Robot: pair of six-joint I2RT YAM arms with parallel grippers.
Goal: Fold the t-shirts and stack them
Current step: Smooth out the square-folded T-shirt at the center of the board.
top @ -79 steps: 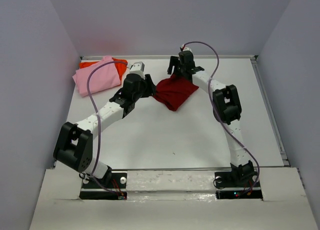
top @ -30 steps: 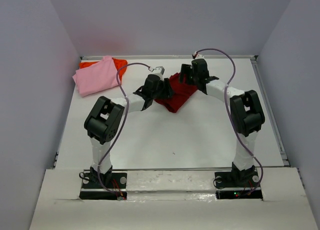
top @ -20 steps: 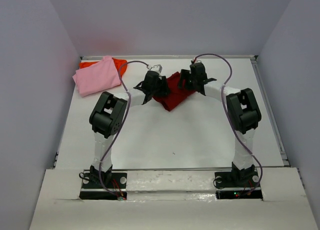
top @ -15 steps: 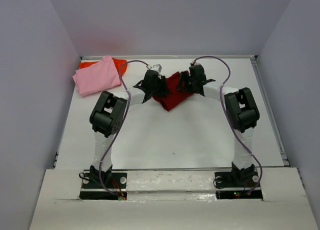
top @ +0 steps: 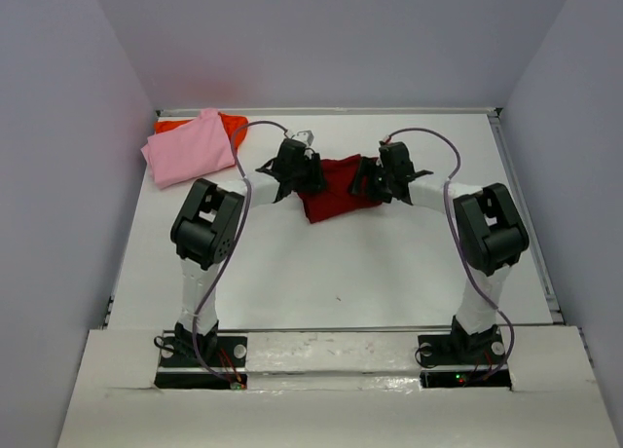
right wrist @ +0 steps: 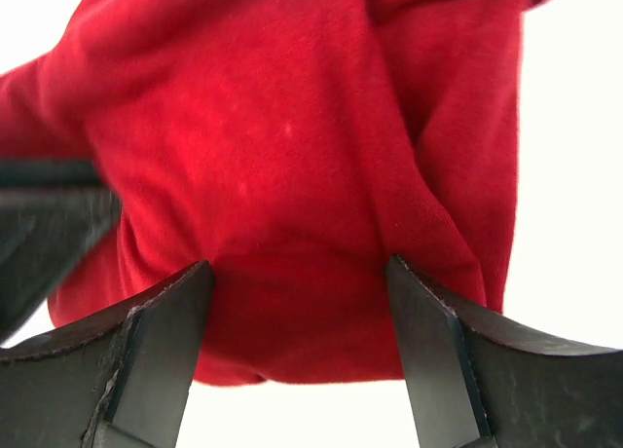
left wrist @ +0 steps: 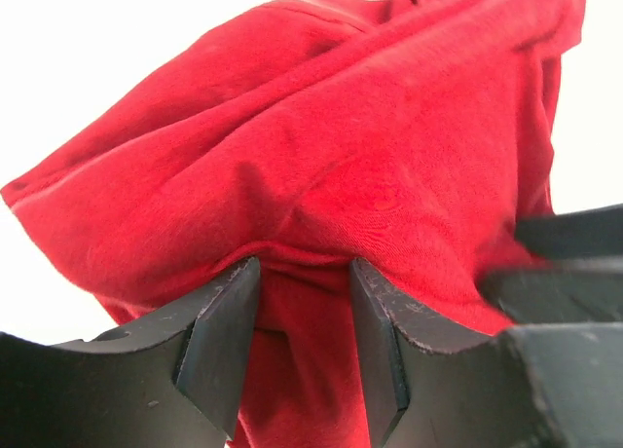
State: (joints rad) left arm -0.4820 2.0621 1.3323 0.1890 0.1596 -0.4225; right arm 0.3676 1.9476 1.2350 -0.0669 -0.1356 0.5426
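The dark crimson red cloth t-shirt (top: 333, 187) sits bunched toward 12 o'clock on the white counter (top: 341, 273), not yet folded. The left end effector (top: 302, 175) pinches a ridge of it at its 9 o'clock edge, fingers (left wrist: 219, 336) close on the fold. The right end effector (top: 370, 180) grips a thicker bunch at 3 o'clock, fingers set wider. At 10 o'clock the light pink cloth t-shirt (top: 188, 148) lies over the bright orange-red cloth t-shirt (top: 234, 127). This looks like the spreading step: next, draw the two grips apart and lay the cloth flat before any fold
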